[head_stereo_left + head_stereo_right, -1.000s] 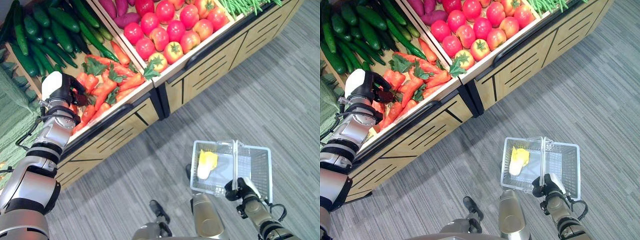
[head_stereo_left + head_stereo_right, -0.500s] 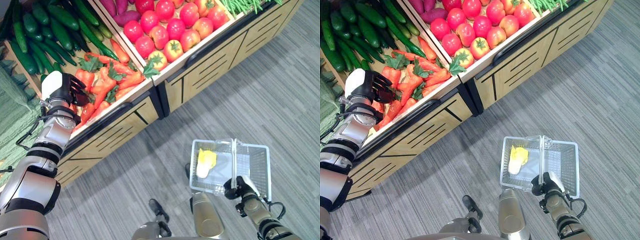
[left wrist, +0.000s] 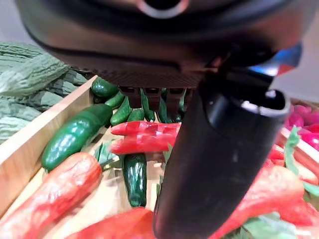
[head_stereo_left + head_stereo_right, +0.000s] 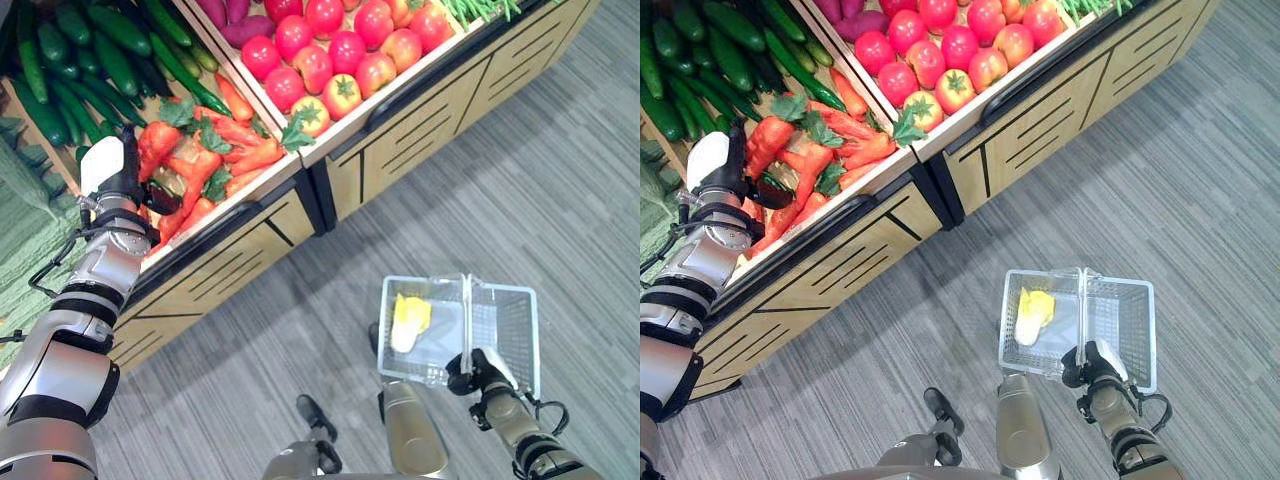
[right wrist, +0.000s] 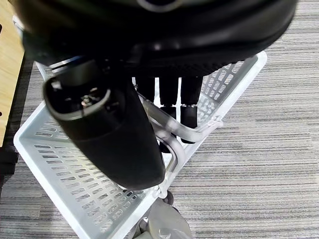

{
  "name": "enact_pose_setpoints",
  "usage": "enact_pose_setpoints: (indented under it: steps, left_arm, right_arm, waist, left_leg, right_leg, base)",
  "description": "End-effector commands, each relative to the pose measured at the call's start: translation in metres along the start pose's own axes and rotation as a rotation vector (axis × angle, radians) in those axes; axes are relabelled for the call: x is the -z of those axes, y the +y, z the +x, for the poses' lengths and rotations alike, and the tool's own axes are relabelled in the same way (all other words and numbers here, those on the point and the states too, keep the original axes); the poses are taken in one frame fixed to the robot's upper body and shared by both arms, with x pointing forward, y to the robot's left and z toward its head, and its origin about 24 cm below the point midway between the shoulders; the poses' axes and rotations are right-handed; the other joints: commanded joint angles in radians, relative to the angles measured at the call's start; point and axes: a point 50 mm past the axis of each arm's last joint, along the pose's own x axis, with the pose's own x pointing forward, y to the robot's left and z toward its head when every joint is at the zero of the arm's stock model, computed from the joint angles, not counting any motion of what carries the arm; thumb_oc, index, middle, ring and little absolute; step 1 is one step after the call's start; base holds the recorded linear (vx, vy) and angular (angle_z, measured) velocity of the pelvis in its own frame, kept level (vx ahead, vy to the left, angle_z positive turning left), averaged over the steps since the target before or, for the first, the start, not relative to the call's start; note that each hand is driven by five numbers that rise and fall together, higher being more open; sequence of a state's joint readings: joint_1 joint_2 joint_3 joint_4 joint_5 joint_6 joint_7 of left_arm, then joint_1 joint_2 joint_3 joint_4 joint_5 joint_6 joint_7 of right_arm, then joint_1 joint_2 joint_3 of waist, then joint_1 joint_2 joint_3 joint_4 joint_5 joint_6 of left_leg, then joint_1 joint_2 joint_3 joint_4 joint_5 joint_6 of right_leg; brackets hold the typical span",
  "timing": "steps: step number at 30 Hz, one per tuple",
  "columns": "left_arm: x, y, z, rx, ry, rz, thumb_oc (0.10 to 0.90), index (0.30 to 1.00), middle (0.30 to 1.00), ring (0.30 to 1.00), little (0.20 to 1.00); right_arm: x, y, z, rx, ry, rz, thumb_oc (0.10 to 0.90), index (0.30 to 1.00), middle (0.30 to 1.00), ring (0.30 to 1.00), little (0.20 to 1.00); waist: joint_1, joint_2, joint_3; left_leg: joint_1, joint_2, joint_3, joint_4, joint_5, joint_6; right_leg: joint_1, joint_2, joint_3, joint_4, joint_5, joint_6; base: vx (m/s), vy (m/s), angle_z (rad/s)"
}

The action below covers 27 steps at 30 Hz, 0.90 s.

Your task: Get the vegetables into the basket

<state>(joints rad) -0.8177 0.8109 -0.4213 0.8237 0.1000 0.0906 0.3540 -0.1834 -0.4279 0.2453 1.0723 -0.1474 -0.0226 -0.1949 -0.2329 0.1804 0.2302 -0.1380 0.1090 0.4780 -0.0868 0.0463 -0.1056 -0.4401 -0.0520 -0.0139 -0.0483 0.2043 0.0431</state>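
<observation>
My left hand (image 4: pixel 112 178) hovers over the near left corner of the carrot bin, fingers straight and thumb spread, nothing held. Orange carrots (image 4: pixel 215 160) with green tops lie just beyond its fingertips; the left wrist view shows the thumb (image 3: pixel 219 164) above carrots (image 3: pixel 50 194) and small green vegetables (image 3: pixel 75 134). My right hand (image 4: pixel 478 372) is shut on the handle (image 5: pixel 172 139) of a white plastic basket (image 4: pixel 505 325), held low over the floor. A yellow-white leafy vegetable (image 4: pixel 410 320) lies in the basket's left half.
The wooden produce stand (image 4: pixel 250 240) runs across the upper left, its edge close to my left arm. It holds cucumbers (image 4: pixel 95 50), tomatoes (image 4: pixel 330 55), purple sweet potatoes (image 4: pixel 235 25), green beans (image 4: pixel 480 8) and bumpy green gourds (image 4: pixel 25 200). Grey plank floor (image 4: pixel 560 180) stretches to the right.
My left hand's fingers have straightened from a curl and the hand has shifted slightly toward the back of the carrot bin. The right hand and basket have stayed put.
</observation>
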Motion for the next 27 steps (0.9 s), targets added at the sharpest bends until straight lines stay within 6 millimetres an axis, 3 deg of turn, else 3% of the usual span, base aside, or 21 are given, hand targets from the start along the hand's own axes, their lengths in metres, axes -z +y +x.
enact_pose_setpoints:
  steps: [1, 13, 14, 15, 27]
  left_arm:
    - [-0.002, 0.054, 0.015, -0.199, -0.006, 0.02, 0.9, 1.0, 1.0, 1.0, 1.0]
    - [-0.011, 0.057, 0.015, -0.22, -0.032, -0.001, 0.9, 1.0, 1.0, 1.0, 1.0]
    - [-0.01, 0.056, 0.015, -0.22, -0.028, -0.006, 0.788, 0.844, 0.844, 0.844, 0.844]
    - [-0.011, 0.055, 0.015, -0.219, -0.03, -0.018, 0.4, 0.3, 0.3, 0.3, 0.3]
    - [-0.014, 0.051, 0.013, -0.211, -0.044, -0.025, 0.4, 0.3, 0.3, 0.3, 0.3]
  right_arm:
    - [0.062, 0.023, -0.022, -0.101, 0.196, -0.133, 0.4, 0.3, 0.3, 0.3, 0.3]
    - [0.055, 0.023, -0.019, -0.093, 0.176, -0.131, 0.4, 0.3, 0.3, 0.3, 0.3]
    - [0.054, 0.023, -0.019, -0.093, 0.173, -0.13, 0.4, 0.3, 0.3, 0.3, 0.3]
    - [0.052, 0.025, -0.019, -0.098, 0.169, -0.128, 0.4, 0.3, 0.3, 0.3, 0.3]
    - [0.052, 0.026, -0.019, -0.102, 0.165, -0.138, 0.4, 0.3, 0.3, 0.3, 0.3]
  waist:
    - [0.005, -0.035, -0.048]
    - [0.009, -0.047, -0.037]
    - [0.009, -0.048, -0.035]
    - [0.01, -0.051, -0.036]
    - [0.015, -0.059, -0.036]
  left_leg:
    - [-0.077, 0.053, -0.048, 0.0, 0.101, -0.064]
    - [-0.084, 0.059, -0.054, 0.0, 0.104, -0.066]
    - [-0.084, 0.059, -0.055, 0.0, 0.104, -0.066]
    - [-0.087, 0.06, -0.055, 0.0, 0.103, -0.067]
    - [-0.092, 0.064, -0.058, 0.0, 0.105, -0.068]
  right_leg:
    - [0.051, -0.025, 0.003, -0.011, -0.001, 0.089]
    - [0.044, -0.015, 0.009, -0.012, -0.001, 0.086]
    - [0.043, -0.014, 0.011, -0.012, -0.001, 0.086]
    - [0.04, -0.013, 0.012, -0.013, 0.001, 0.086]
    - [0.031, -0.005, 0.011, -0.015, 0.003, 0.082]
  base:
    - [0.0, -0.018, -0.05]
    - [0.01, -0.009, -0.02]
    - [0.0, 0.0, 0.0]
    - [0.0, 0.0, 0.0]
    - [0.0, 0.0, -0.01]
